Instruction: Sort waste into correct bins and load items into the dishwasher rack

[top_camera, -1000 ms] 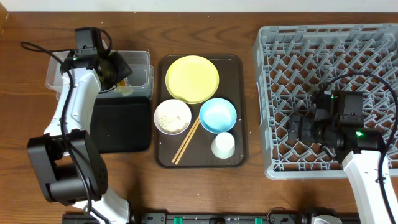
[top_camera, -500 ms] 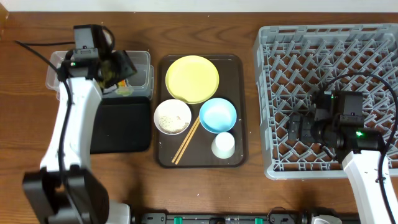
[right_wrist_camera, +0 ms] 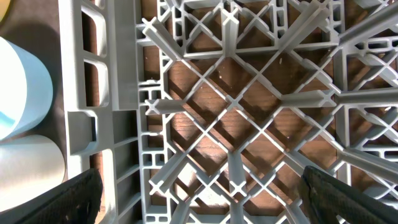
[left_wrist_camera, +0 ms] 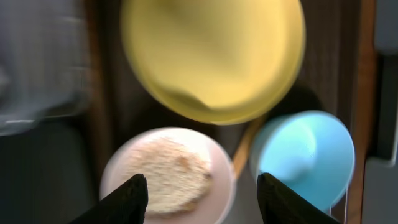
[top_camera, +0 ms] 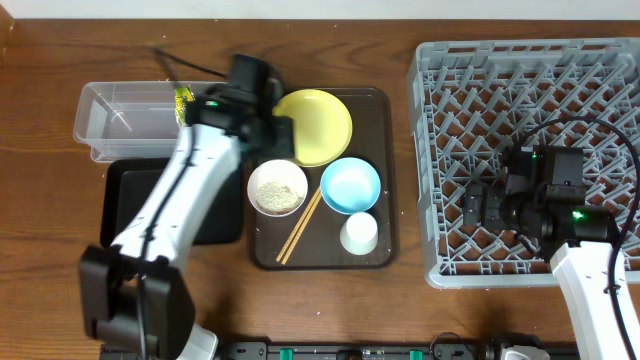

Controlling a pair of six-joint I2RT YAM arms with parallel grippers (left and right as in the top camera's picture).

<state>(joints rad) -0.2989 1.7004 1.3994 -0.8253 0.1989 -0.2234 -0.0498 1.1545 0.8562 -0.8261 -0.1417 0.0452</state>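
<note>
My left gripper is open and empty, above the near edge of the pale-yellow plate and the whitish-pink bowl that holds the rice crumbs. In the left wrist view its fingers straddle that bowl, with the plate, light blue bowl and chopsticks around. The green-and-yellow wrapper lies in the clear tub. The black tray is in front of the tub. My right gripper is open and empty over the grey rack.
The plate, both bowls, the white cup and the chopsticks sit on a dark brown serving tray. The right wrist view shows the rack grid, the blue bowl and the cup beyond its wall.
My left arm has swung right from over the clear tub to above the serving tray. The wrapper now lies in the tub. The right arm has not moved.
</note>
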